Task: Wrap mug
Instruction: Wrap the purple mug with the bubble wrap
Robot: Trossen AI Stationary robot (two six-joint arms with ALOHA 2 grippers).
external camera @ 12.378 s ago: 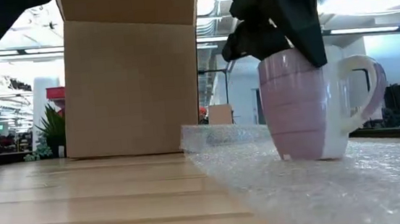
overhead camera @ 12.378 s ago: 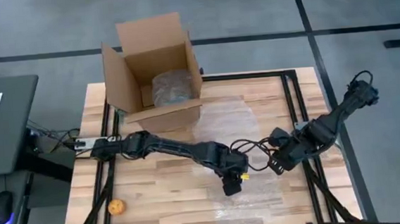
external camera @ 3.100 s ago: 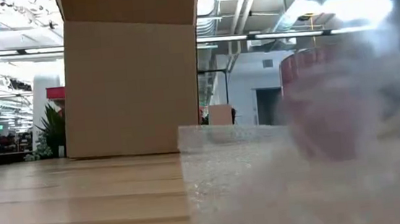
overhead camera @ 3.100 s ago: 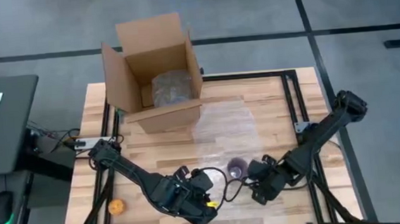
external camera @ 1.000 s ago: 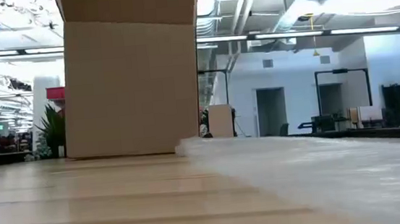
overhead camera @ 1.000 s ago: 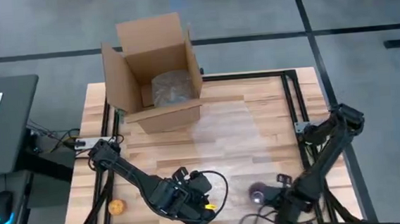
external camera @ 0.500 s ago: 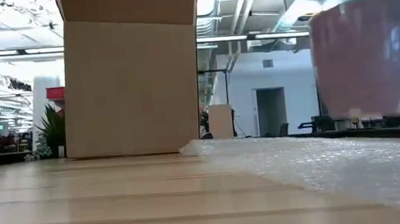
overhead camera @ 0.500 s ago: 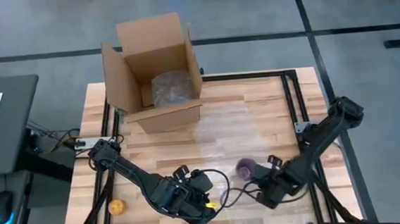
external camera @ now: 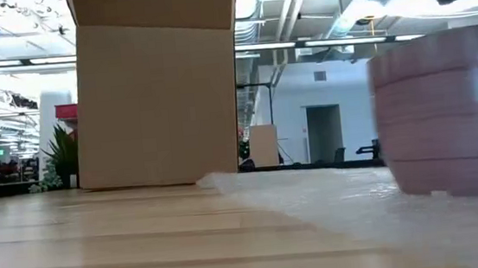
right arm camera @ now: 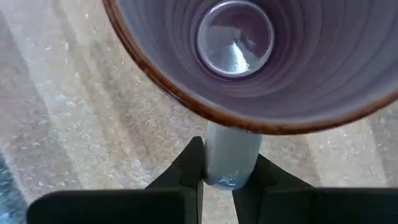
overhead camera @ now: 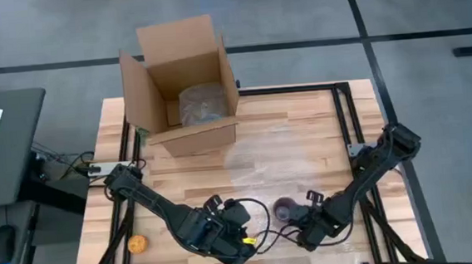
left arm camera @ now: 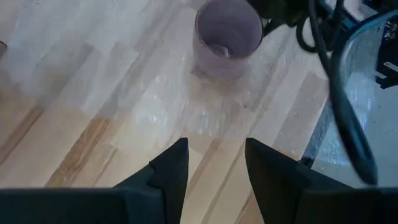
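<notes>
A purple mug (overhead camera: 284, 206) stands upright on the clear bubble wrap sheet (overhead camera: 271, 150), near the table's front edge. The low view shows the mug (external camera: 446, 116) with its base at the wrap's surface (external camera: 332, 204). My right gripper (right arm camera: 230, 168) is beside the mug on its near right side, shut on its pale handle. Left of the mug, my left gripper (left arm camera: 214, 168) hovers open over the wrap's near left part, with nothing between its fingers; the mug (left arm camera: 228, 31) is ahead of it. My right gripper pinches the mug's handle (right arm camera: 231, 146) between its two fingers (right arm camera: 193, 165). It comes slanting down from the table's near right side. The mug is upright, mouth up, with its base on or just above the wrap.
An open cardboard box (overhead camera: 184, 86) stands at the far left of the table, with a bubble-wrapped bundle (overhead camera: 203, 103) inside it. A small orange thing (overhead camera: 135, 243) lies near the front left corner. Bare wood lies left of the wrap.
My right gripper has carried the mug from close to the table's front edge toward the far edge and to the left. The mug was lifted clear of the wrap half a second ago. It has since come down to the wrap. The left arm has kept still.
</notes>
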